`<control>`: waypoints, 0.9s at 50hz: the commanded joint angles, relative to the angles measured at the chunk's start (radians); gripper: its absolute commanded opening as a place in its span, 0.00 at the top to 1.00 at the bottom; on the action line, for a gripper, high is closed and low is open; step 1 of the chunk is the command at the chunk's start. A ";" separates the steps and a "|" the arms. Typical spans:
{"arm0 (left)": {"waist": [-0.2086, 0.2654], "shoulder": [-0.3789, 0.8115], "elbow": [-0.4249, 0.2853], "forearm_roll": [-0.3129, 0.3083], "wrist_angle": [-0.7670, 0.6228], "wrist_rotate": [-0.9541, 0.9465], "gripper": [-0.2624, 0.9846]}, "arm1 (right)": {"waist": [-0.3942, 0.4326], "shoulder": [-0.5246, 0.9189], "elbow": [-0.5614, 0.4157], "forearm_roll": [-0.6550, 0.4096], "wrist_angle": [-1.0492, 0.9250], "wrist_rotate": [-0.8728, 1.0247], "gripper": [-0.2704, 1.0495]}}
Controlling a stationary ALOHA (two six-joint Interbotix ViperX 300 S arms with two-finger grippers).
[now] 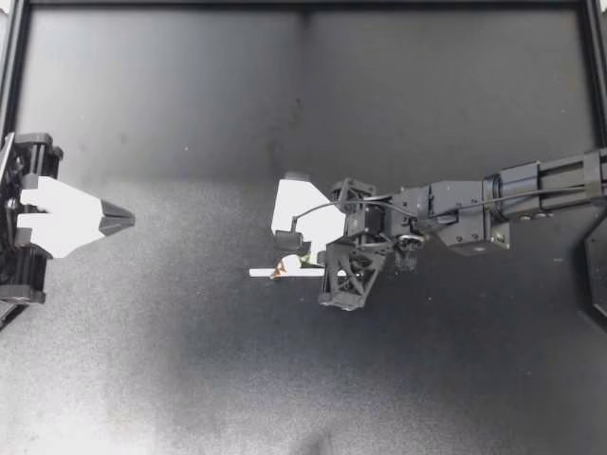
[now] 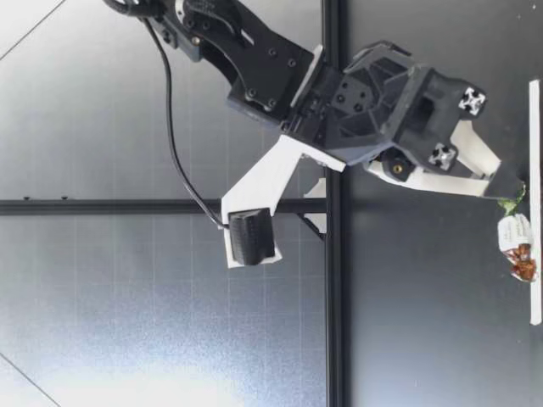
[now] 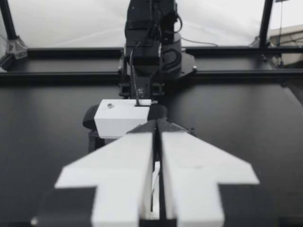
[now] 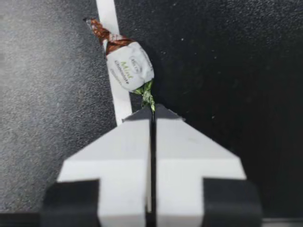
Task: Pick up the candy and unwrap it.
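The candy (image 1: 282,266) lies near the table's middle on a white tape strip (image 1: 264,273). Its wrapper is white, with one brown twisted end and one green. My right gripper (image 1: 295,254) reaches down to it from the right. In the right wrist view its fingers are pressed together on the green twisted end of the candy (image 4: 129,68), at the tips of the gripper (image 4: 152,109). The low view shows the candy (image 2: 516,246) resting on the table just beyond the right gripper (image 2: 512,190). My left gripper (image 1: 121,220) stays shut and holds nothing at the table's left edge.
The white tape strip (image 4: 113,71) runs under the candy along the dark table (image 1: 190,360). In the left wrist view the left gripper (image 3: 157,125) points across the table at my right arm (image 3: 150,71). A black frame rail (image 1: 303,6) borders the far side.
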 commanded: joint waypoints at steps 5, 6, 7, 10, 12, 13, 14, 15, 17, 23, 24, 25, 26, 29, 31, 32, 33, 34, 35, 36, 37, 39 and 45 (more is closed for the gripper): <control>0.003 0.038 -0.012 -0.002 -0.009 0.000 0.86 | 0.015 -0.092 0.008 -0.002 -0.014 0.003 0.96; 0.003 0.048 -0.015 -0.002 -0.009 0.000 0.86 | 0.015 -0.107 0.012 -0.002 -0.014 0.006 0.96; 0.003 0.061 -0.017 -0.002 -0.011 0.000 0.86 | 0.015 -0.120 0.015 -0.002 -0.014 0.008 0.96; 0.003 0.094 -0.025 -0.002 -0.018 0.000 0.86 | 0.015 -0.156 0.028 -0.002 -0.014 0.011 0.96; 0.003 0.123 -0.035 -0.002 -0.026 0.000 0.85 | 0.015 -0.192 0.038 -0.002 -0.014 0.012 0.96; 0.003 0.137 -0.037 -0.002 -0.031 0.000 0.85 | 0.015 -0.206 0.044 0.000 -0.014 0.012 0.96; 0.003 0.149 -0.041 -0.002 -0.035 0.000 0.84 | 0.015 -0.222 0.048 0.000 -0.012 0.014 0.96; 0.003 0.161 -0.044 -0.002 -0.041 0.000 0.84 | 0.015 -0.238 0.054 0.000 -0.014 0.012 0.96; 0.003 0.192 -0.052 -0.002 -0.054 0.000 0.82 | 0.015 -0.276 0.066 -0.002 -0.014 0.014 0.96; 0.003 0.262 -0.075 -0.002 -0.083 0.003 0.73 | 0.015 -0.368 0.084 0.002 -0.008 0.018 0.96; 0.003 0.273 -0.078 -0.002 -0.086 0.005 0.71 | 0.015 -0.387 0.086 0.002 -0.006 0.021 0.96; 0.003 0.288 -0.084 -0.002 -0.095 0.005 0.67 | 0.015 -0.397 0.089 0.002 -0.003 0.025 0.96; 0.003 0.299 -0.089 -0.002 -0.100 0.006 0.64 | 0.015 -0.407 0.091 0.003 -0.003 0.028 0.96; 0.003 0.333 -0.101 -0.002 -0.120 0.008 0.56 | 0.015 -0.436 0.100 0.003 0.002 0.043 0.96; 0.003 0.362 -0.115 -0.002 -0.137 0.008 0.47 | 0.015 -0.448 0.101 0.003 0.005 0.052 0.96; 0.003 0.374 -0.121 -0.002 -0.143 0.008 0.44 | 0.015 -0.456 0.104 0.003 0.006 0.057 0.96; 0.003 0.385 -0.127 -0.002 -0.150 0.008 0.41 | 0.015 -0.462 0.103 0.003 0.008 0.061 0.96; 0.003 0.403 -0.137 -0.002 -0.161 0.008 0.36 | 0.015 -0.469 0.104 0.003 0.008 0.069 0.96; 0.003 0.416 -0.144 0.000 -0.167 0.008 0.34 | 0.015 -0.474 0.104 0.003 0.008 0.074 0.96; 0.003 0.428 -0.150 -0.002 -0.175 0.008 0.32 | 0.015 -0.480 0.104 0.003 0.008 0.080 0.96; 0.003 0.442 -0.156 0.000 -0.181 0.009 0.31 | 0.015 -0.486 0.101 0.003 0.008 0.084 0.96; 0.003 0.465 -0.169 -0.002 -0.193 0.018 0.31 | 0.015 -0.500 0.101 0.003 0.008 0.100 0.96; 0.003 0.532 -0.207 -0.011 -0.236 0.080 0.32 | 0.015 -0.526 0.098 0.003 0.006 0.130 0.96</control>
